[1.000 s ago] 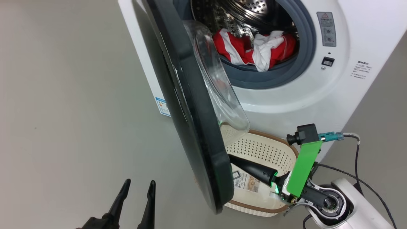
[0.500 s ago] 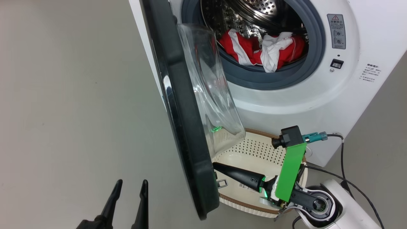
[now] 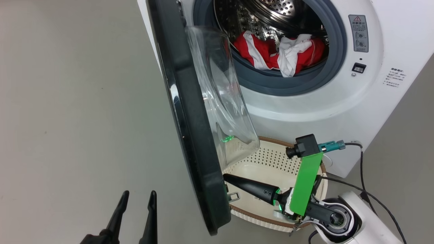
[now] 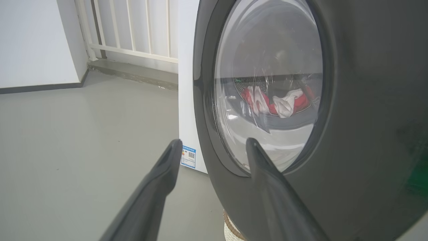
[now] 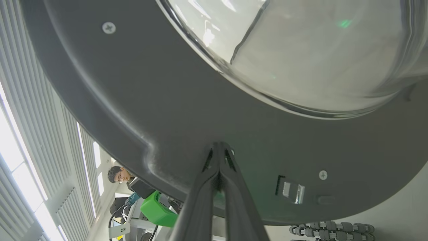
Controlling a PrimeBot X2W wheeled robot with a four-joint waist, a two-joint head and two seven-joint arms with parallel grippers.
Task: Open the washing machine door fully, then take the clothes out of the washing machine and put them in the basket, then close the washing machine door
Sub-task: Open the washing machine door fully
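A grey floor (image 3: 67,101) runs back to a white wall (image 4: 33,40) with a dark skirting strip and a white slatted railing (image 4: 133,30). A person (image 5: 117,174) shows beside bright slatted windows (image 5: 20,174). A row of grey round weights (image 5: 331,231) sits close together.

On the washing machine (image 3: 305,112) front, right of the opening, sat a grey warning label (image 3: 359,33): a red triangle (image 3: 357,18) with an exclamation mark on top and two round pictograms beneath, their wording too small to read. Further right came a block of print (image 3: 393,77), several short dark lines, none legible. In the left wrist view, low on the machine's side panel, was a blue-and-white sticker (image 4: 188,156) with a square code, its text unreadable. In the right wrist view, a small white tag (image 5: 121,230) began with a "2"; the rest could not be made out.
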